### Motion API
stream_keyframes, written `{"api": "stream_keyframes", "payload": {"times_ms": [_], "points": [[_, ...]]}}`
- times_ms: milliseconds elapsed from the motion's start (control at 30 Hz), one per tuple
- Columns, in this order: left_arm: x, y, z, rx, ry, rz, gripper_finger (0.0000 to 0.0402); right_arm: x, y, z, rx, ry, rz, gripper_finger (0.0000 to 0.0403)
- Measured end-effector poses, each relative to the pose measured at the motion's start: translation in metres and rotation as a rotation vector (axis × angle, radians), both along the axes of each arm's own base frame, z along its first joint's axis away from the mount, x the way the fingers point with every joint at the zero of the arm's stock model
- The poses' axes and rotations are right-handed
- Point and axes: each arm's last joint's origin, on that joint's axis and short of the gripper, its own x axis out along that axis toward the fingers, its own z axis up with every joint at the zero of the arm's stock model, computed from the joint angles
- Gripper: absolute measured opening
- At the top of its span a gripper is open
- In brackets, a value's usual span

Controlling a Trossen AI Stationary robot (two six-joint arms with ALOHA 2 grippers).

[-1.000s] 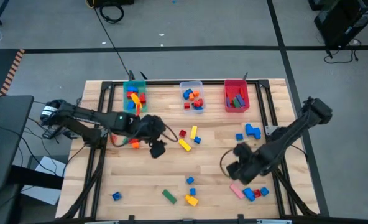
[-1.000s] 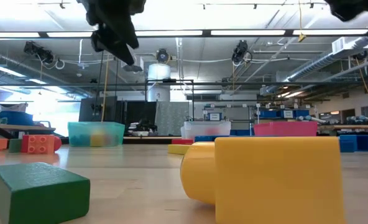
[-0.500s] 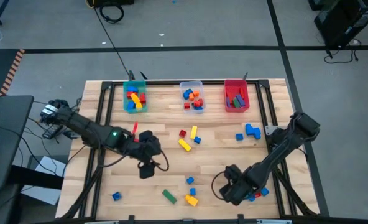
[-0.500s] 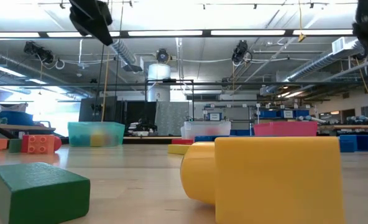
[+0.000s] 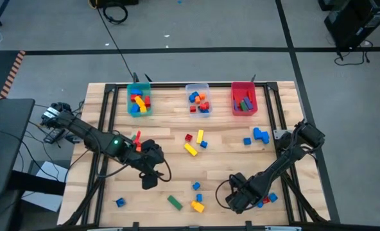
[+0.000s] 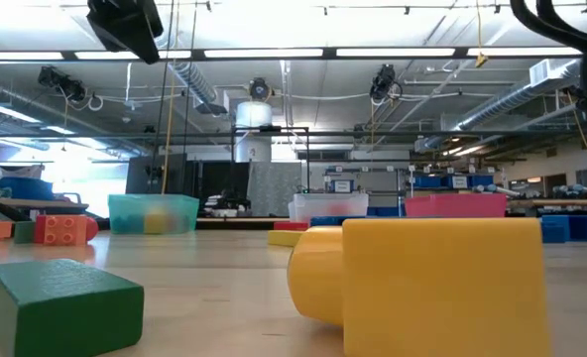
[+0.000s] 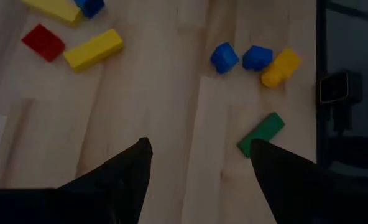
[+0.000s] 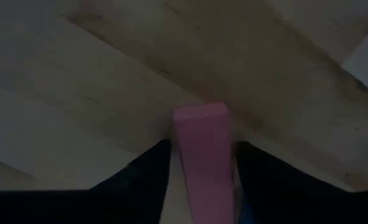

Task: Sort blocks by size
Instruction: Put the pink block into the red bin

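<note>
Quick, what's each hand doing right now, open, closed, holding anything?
Left hand: open, empty, above bare table near the green block.
Right hand: fingers on either side of the pink block on the table; a firm grip cannot be told.

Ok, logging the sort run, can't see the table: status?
Right gripper low at the near right, jaws astride the pink block, grip not confirmed. Left gripper open, empty, above bare wood near the green block. Nothing in the way.
</note>
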Motion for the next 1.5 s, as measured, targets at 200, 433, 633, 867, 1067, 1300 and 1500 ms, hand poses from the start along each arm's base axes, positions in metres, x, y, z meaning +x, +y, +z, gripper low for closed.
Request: {"api": "stream_keyframes", "payload": {"times_ms": [200, 433, 633, 867, 1067, 1300, 1500], "points": [[0.0, -0.002, 0.0, -0.018, -0.003, 0.001, 0.028, 0.001, -0.003, 0.006, -0.006, -0.026, -0.015, 0.0116], [0.007, -0.005, 0.007, -0.067, -0.101, -0.007, 0.028, 0.004, -0.006, 0.006, 0.002, -0.02, -0.062, 0.0116], [0.007, -0.006, 0.006, -0.067, -0.085, -0.058, 0.028, 0.004, -0.006, 0.007, 0.008, -0.023, -0.116, 0.0121], [0.013, 0.009, 0.006, 0.051, -0.1, -0.138, 0.028, 0.006, -0.024, 0.033, -0.056, -0.128, -0.162, 0.0122], [0.022, 0.028, 0.006, 0.098, -0.126, -0.124, 0.028, 0.006, -0.073, 0.084, -0.156, -0.274, -0.195, 0.0123], [0.032, 0.058, 0.007, 0.097, -0.137, -0.047, 0.028, 0.0, -0.155, 0.139, -0.274, -0.433, -0.169, 0.0124], [0.04, 0.09, 0.01, 0.094, -0.175, 0.034, 0.028, -0.008, -0.226, 0.162, -0.389, -0.469, -0.146, 0.0124]]}}
